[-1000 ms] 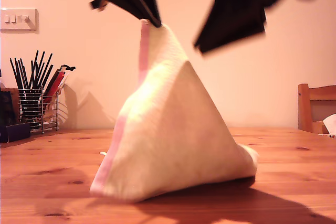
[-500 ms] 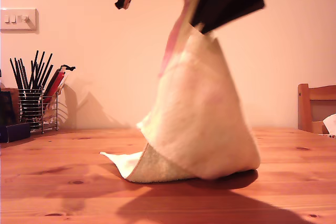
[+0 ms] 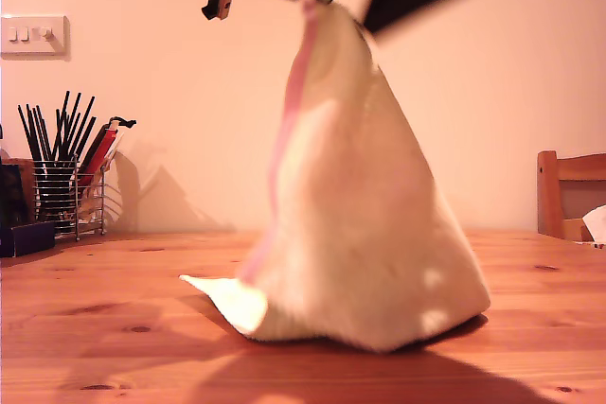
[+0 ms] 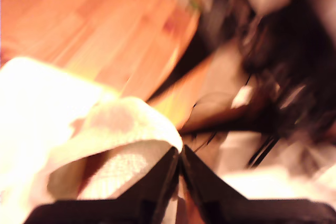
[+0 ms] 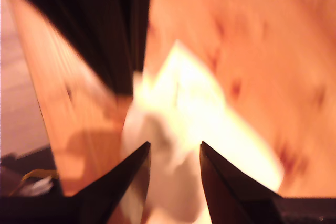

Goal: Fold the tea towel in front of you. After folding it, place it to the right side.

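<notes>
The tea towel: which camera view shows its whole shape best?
The exterior view shows the tea towel best: it hangs like a tent from one gripper, its lower edge on the wooden table. The first wrist view shows only a blurred fold at closed jaws; the second wrist view only a bright blurred patch.

Warm-lit room, wooden table (image 3: 85, 328) against a plain pale wall (image 3: 511, 73).

Light switch plate (image 3: 33, 34) high at the exterior view's left; wire holder (image 3: 66, 198) of dark sticks, perhaps pens, beneath it. Wooden chair back (image 3: 571, 194) at the exterior view's right edge.
</notes>
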You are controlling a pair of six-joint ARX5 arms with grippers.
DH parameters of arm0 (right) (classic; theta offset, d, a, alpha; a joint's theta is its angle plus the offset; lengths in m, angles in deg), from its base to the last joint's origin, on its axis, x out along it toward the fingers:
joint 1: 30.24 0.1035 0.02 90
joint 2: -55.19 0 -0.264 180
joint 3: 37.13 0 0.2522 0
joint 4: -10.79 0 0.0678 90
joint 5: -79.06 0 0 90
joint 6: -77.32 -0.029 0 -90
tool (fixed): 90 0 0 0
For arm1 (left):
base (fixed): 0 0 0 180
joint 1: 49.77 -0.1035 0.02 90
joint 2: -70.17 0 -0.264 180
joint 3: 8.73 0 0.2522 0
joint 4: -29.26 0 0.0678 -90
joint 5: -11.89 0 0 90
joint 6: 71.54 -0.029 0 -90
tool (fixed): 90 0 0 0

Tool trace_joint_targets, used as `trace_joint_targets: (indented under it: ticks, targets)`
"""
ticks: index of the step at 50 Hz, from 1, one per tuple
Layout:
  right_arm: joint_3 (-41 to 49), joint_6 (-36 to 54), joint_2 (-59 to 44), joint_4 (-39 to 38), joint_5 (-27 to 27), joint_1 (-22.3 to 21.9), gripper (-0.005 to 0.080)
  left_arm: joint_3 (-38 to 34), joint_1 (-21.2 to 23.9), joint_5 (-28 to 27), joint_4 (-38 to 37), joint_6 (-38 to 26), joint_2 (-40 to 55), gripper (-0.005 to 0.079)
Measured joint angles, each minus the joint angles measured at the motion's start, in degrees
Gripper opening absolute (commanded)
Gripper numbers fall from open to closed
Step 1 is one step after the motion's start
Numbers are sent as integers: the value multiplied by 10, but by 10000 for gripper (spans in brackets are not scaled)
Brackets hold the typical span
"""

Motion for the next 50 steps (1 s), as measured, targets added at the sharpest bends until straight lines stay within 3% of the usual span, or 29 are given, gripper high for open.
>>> trace_joint_targets:
  ticks: [12, 26, 50]
  targets:
    - [-16, 64, 2, 17, 14, 41, 265, 0, 2, 18, -25, -103, 0, -20]
    - [-16, 75, 2, 37, 14, 47, 265, 0, 21, 30, -72, -224, 0, -20]
    - [-16, 75, 2, 80, 29, 57, 264, 74, 57, 35, -122, -305, 0, -20]
